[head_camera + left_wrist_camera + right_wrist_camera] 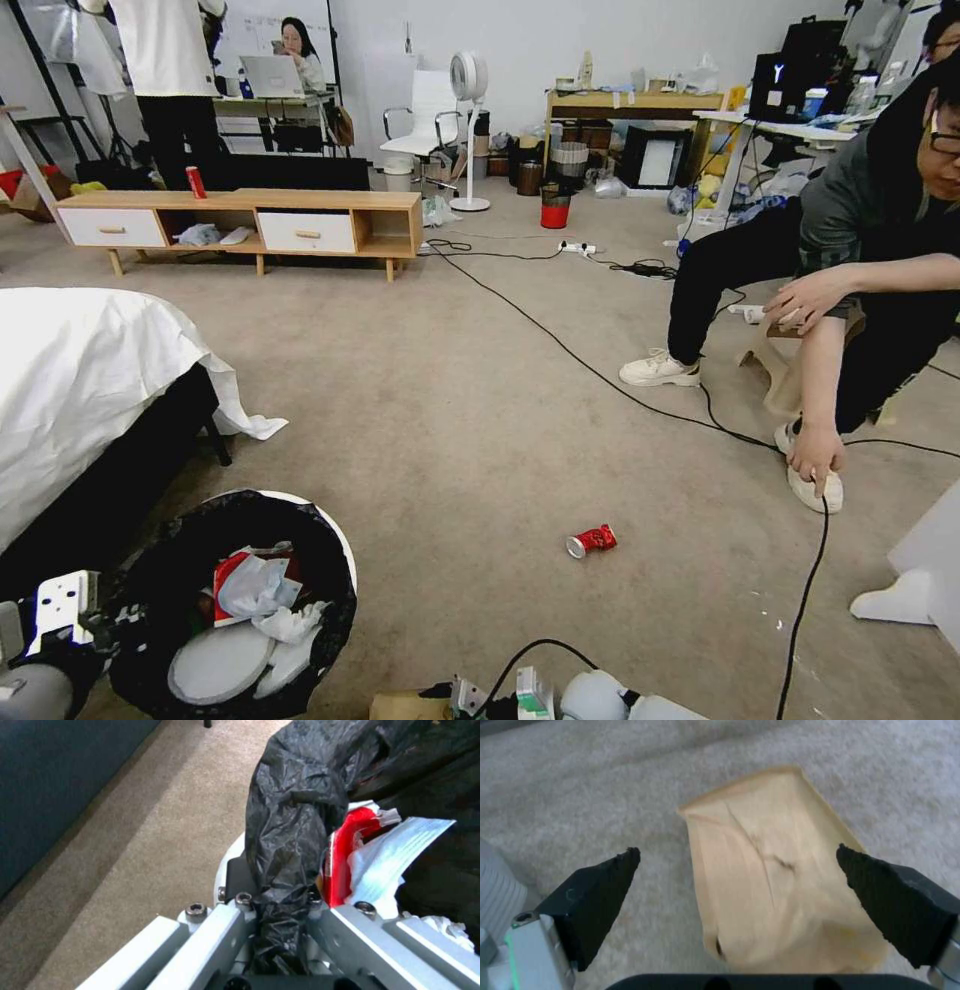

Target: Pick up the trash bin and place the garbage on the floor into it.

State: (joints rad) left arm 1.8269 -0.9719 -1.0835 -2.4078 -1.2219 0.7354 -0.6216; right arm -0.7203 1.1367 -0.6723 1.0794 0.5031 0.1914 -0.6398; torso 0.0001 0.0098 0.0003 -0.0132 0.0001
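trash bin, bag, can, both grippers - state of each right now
trash bin: lined with black bag, part full of tissues and a red packet
left gripper: shut on the bin's bagged rim
right gripper: fingers open, over the brown paper bag
brown paper bag: flat on the floor, creased, not gripped
crushed red can: on its side on the floor, not in the bin
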